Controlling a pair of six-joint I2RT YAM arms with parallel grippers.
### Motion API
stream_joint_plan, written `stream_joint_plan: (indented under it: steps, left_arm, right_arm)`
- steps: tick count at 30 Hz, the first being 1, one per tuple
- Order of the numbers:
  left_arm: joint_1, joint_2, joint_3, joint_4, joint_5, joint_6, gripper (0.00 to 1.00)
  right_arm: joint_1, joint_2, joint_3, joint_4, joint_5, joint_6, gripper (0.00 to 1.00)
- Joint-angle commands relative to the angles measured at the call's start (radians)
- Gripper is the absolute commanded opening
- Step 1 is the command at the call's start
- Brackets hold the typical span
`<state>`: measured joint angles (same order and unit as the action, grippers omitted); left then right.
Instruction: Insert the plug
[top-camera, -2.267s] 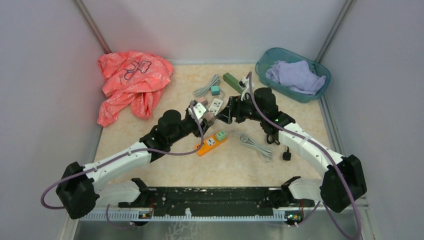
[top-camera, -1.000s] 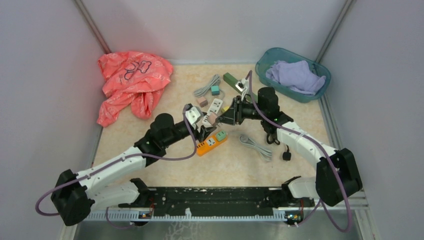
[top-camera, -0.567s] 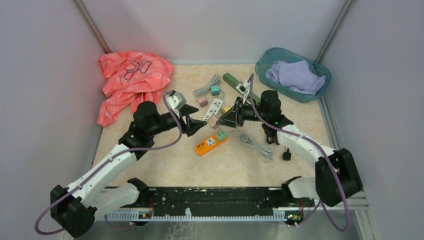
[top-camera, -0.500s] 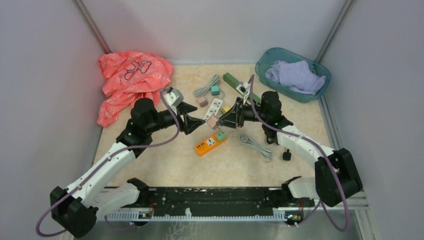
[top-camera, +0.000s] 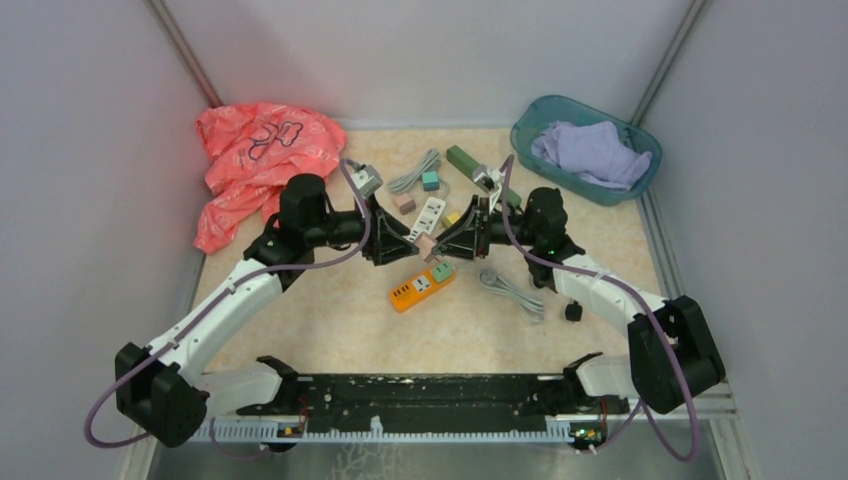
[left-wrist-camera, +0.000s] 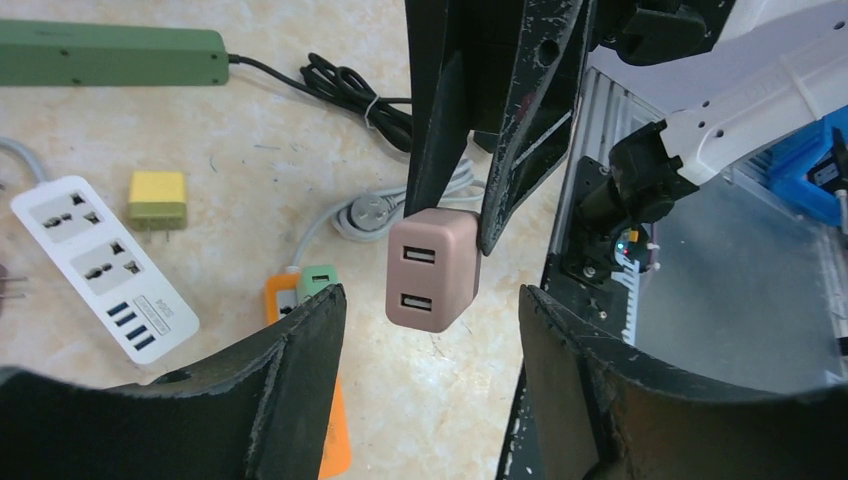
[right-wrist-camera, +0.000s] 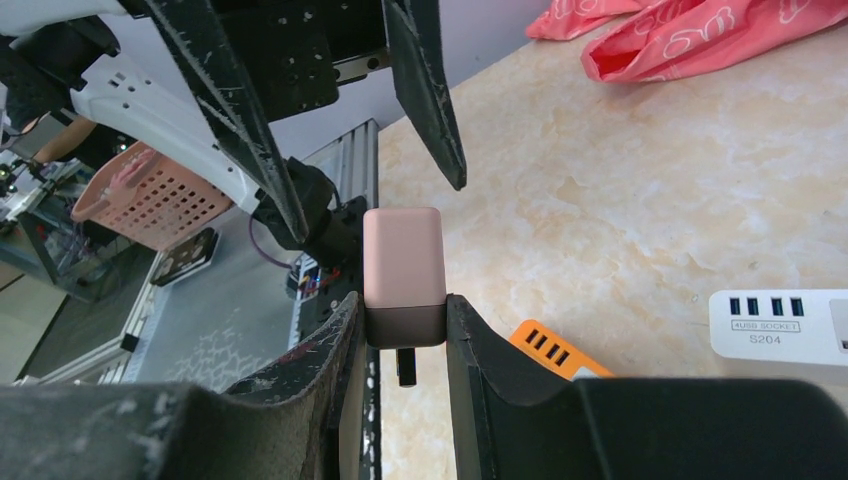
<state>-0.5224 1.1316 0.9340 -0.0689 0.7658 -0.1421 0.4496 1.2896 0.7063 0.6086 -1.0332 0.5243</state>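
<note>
The pink plug (top-camera: 425, 243) is a small two-port USB block held above the table. My right gripper (right-wrist-camera: 400, 300) is shut on its darker base, and one metal prong shows below the fingers. In the left wrist view the plug (left-wrist-camera: 433, 270) shows its two ports. My left gripper (left-wrist-camera: 430, 300) is open and faces it, fingers (left-wrist-camera: 300, 350) apart on either side and not touching it. The orange power strip (top-camera: 420, 288) lies on the table just below, with a green adapter (top-camera: 441, 270) in its end.
A white power strip (top-camera: 430, 212) lies behind the plug, with a green strip (top-camera: 465, 160) farther back. A yellow adapter (left-wrist-camera: 158, 197), a coiled grey cable (top-camera: 510, 290) and a black plug (top-camera: 573, 312) lie around. A pink cloth (top-camera: 262, 160) is back left, a teal basket (top-camera: 640, 170) back right.
My left arm let go of the pink plug, swung out left, then came back to face the plug with its jaws open. The right gripper took the plug and shifted slightly left.
</note>
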Motion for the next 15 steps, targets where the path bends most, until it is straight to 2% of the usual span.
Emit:
stream_joint_plan:
  steps: [1, 15]
  left_arm:
    - [0.015, 0.035, 0.060, -0.033, 0.065, -0.065, 0.66]
    - [0.017, 0.101, 0.060, -0.001, 0.162, -0.096, 0.55]
  right_arm:
    - [0.014, -0.027, 0.002, 0.102, -0.032, -0.013, 0.00]
    - [0.039, -0.016, -0.002, 0.148, -0.048, 0.002, 0.00]
